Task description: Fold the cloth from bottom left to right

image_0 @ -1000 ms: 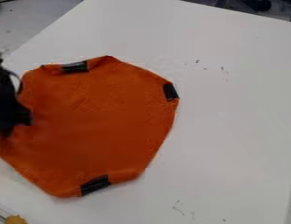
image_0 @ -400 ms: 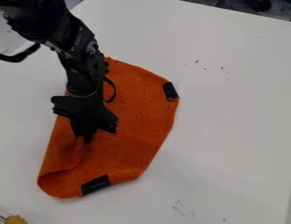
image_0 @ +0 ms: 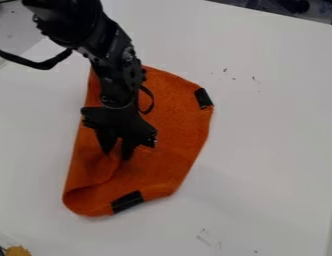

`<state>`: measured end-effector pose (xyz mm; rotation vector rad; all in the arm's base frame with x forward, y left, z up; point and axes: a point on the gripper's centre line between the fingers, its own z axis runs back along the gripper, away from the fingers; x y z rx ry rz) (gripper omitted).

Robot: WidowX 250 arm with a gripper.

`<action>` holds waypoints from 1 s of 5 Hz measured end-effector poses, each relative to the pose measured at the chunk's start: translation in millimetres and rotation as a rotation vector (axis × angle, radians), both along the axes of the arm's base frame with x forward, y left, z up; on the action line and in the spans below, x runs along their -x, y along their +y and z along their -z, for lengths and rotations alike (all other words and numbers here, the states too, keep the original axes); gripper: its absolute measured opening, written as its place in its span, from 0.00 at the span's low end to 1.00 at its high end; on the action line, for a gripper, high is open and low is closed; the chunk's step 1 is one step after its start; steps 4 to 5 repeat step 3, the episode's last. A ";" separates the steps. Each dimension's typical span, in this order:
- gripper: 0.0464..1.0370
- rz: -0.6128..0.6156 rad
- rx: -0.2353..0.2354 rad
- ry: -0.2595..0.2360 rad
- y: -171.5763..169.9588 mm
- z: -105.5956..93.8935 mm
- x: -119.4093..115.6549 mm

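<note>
Camera view — end effector now spread — folded cloth shifted slightly rightward.

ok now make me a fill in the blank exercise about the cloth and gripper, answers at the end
The colour of the cloth is ____. As the picture shows it, the cloth is folded over along its ____ side. The gripper is at the cloth, its two fingers standing ____, with a gap between them. The patch on the cloth's lower edge is ____ in colour.

Missing words: orange; left; apart; black.
</note>
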<state>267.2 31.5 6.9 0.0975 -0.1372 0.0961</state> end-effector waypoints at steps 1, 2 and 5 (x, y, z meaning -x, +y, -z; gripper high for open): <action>0.82 0.012 -0.033 0.008 -17.1 -15.4 -0.8; 0.98 0.000 -0.040 -0.020 -32.0 -34.2 -6.1; 0.97 0.008 -0.045 -0.063 -55.8 -45.0 -8.2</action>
